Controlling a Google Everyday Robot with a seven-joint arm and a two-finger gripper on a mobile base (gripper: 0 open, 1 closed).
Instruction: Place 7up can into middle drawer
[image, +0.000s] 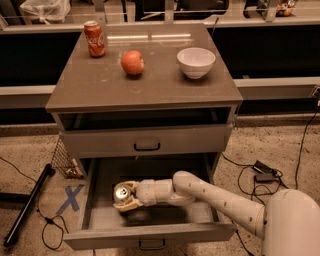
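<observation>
While low inside middle drawer (150, 235), claw (128, 198) clamps 7up can (122, 192) by sides, silver top showing.

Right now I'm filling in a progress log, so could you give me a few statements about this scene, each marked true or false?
1. The gripper grips the 7up can inside the pulled-out middle drawer, in its left half. True.
2. The Coca-Cola can lies in that drawer as well. False: it stands upright at the back left of the cabinet top.
3. The apple sits between the Coca-Cola can and the white bowl. True.
4. The upper drawer is pulled out as far as the middle drawer. False: its front stays close to the cabinet, well behind the middle drawer's front.
</observation>
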